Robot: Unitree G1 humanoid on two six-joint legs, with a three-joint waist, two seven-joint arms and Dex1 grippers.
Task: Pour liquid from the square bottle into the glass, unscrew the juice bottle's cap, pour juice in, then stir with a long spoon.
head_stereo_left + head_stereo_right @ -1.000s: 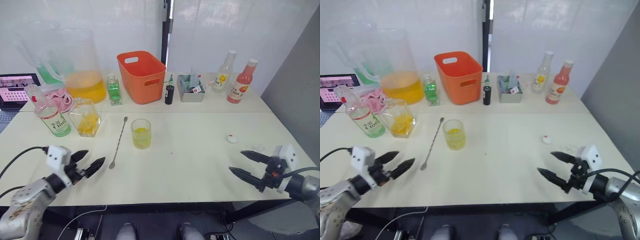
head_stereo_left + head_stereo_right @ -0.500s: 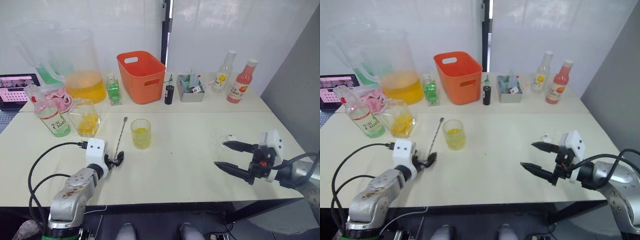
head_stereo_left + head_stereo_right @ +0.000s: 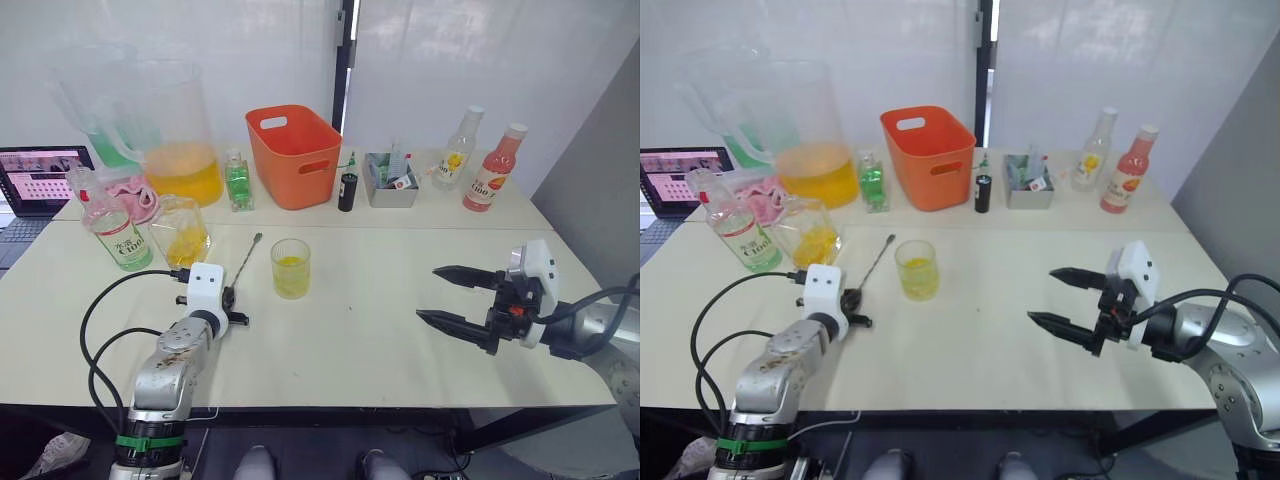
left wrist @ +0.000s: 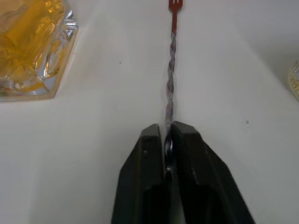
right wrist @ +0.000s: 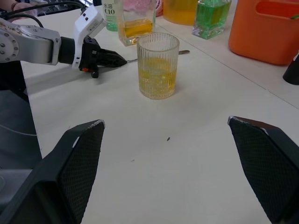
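— Where's the spoon (image 4: 170,79)?

— Flat on the table (image 3: 380,340), just to the left of the glass (image 3: 291,268). The left claw (image 4: 166,140) has its two black fingers pinched tight on the bowl end, and the twisted handle runs away from it toward the back of the table.

— And the other claw?

— The right claw (image 3: 452,297) hangs over the right side of the table, fingers spread wide, nothing between them, pointing toward the glass but well apart from it.

— What's in the glass?

— A bit of yellow liquid (image 5: 157,77), roughly the lower half. It's a ribbed tumbler, standing upright mid-table.

— The bottles?

— The square bottle (image 3: 182,231) stands upright behind the left claw, yellow-orange inside. The juice bottle (image 3: 116,230) with its green label is just left of it, tilted a little. Behind those, a big pitcher (image 3: 170,130) of orange liquid and an orange bin (image 3: 296,155).

— The cap?

— Can't make it out from here.
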